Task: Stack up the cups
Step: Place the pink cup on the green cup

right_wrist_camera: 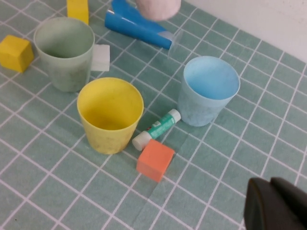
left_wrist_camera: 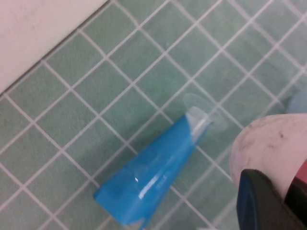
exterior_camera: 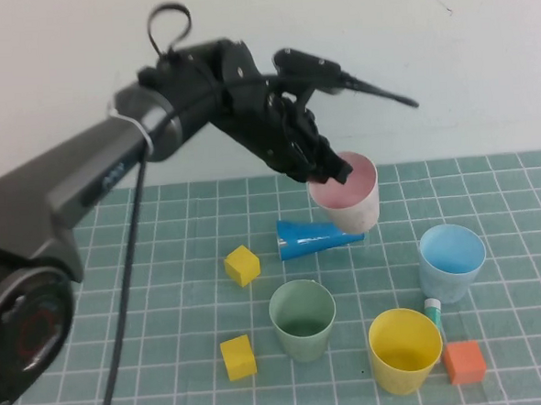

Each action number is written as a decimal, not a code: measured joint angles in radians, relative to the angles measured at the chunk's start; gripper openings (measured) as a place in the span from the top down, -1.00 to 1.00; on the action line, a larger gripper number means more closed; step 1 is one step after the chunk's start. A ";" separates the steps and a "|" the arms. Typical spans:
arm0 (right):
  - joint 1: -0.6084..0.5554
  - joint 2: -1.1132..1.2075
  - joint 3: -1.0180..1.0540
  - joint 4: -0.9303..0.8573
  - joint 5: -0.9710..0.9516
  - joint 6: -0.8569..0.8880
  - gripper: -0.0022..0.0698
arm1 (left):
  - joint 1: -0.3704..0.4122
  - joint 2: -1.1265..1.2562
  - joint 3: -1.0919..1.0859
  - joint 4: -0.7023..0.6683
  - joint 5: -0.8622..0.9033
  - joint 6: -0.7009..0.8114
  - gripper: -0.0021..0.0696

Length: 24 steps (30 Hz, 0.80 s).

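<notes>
Left end effector (exterior_camera: 328,170) is clamping the pink cup's (exterior_camera: 348,198) rim, in the air near the blue tube (exterior_camera: 314,236). Green cup (exterior_camera: 302,320), yellow cup (exterior_camera: 404,348) and blue cup (exterior_camera: 450,261) are standing unstacked nearby; stacking is barely starting. Right end effector (right_wrist_camera: 276,203), closed, is hovering off to the right of the cups.

Counter (exterior_camera: 175,291): green mat, white grid lines, pale wall behind.

Landmark: green cup (exterior_camera: 302,319), upright on mat.
- Yellow cup (exterior_camera: 404,348): upright, right of green cup, nearer the camera.
- Blue cup (exterior_camera: 451,261): upright, farther right, slightly behind.
- Blue tube (exterior_camera: 315,236): lying on its side behind green cup, clear end pointing right.
- Yellow cube (exterior_camera: 242,265): behind and left.
- Second yellow cube (exterior_camera: 238,358): left, in front.
- Orange cube (exterior_camera: 464,361): far right, beyond yellow cup.
- Small green-and-white stick (exterior_camera: 434,312): lying between yellow and blue cups, just beside orange cube.
- Small white block (right_wrist_camera: 100,57): touching green cup's side.
</notes>
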<state>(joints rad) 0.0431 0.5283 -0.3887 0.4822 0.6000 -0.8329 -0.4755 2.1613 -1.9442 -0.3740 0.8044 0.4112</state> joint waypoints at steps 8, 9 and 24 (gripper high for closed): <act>0.000 0.000 0.000 0.000 -0.006 0.000 0.94 | 0.000 -0.112 -0.004 0.061 0.371 0.000 0.92; 0.000 0.000 0.000 0.000 -0.006 0.000 0.94 | 0.000 -0.112 -0.004 0.071 0.392 0.000 0.92; 0.000 0.000 0.000 0.006 -0.014 -0.002 0.94 | 0.000 -0.112 0.232 0.113 0.281 -0.002 0.92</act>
<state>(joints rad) 0.0431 0.5283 -0.3887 0.4881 0.5859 -0.8346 -0.4755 2.0492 -1.7120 -0.2614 1.0855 0.4097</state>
